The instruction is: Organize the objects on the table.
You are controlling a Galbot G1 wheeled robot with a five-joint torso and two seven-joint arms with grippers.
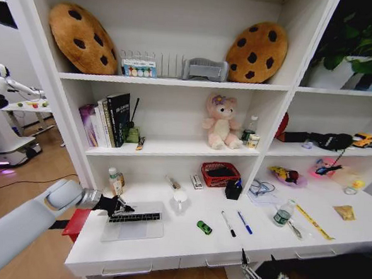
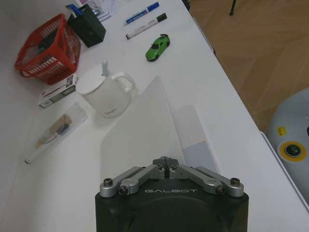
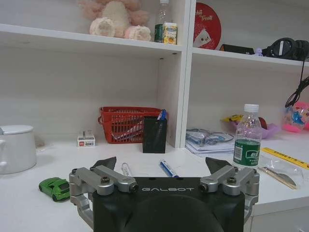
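Note:
The silver laptop (image 1: 134,225) lies half open at the left end of the white table (image 1: 186,247). My left gripper (image 1: 122,207) (image 2: 165,163) is shut on the edge of its lid (image 2: 140,125), which stands raised over the base. To the right lie a green toy car (image 1: 204,227) (image 2: 158,47) (image 3: 54,187), a black pen (image 1: 229,224) and a blue pen (image 1: 245,222). A clear bottle (image 1: 284,213) (image 3: 247,137) stands farther right. My right gripper (image 1: 260,274) (image 3: 161,166) hangs open below the table's front edge, holding nothing.
A white lidded mug (image 1: 180,199) (image 2: 106,94) stands just to the right of the laptop. A red basket (image 1: 220,174) and a black pen holder (image 1: 233,189) sit at the back. Another bottle (image 1: 115,181) stands at the back left; a yellow ruler (image 1: 313,222) lies at the right.

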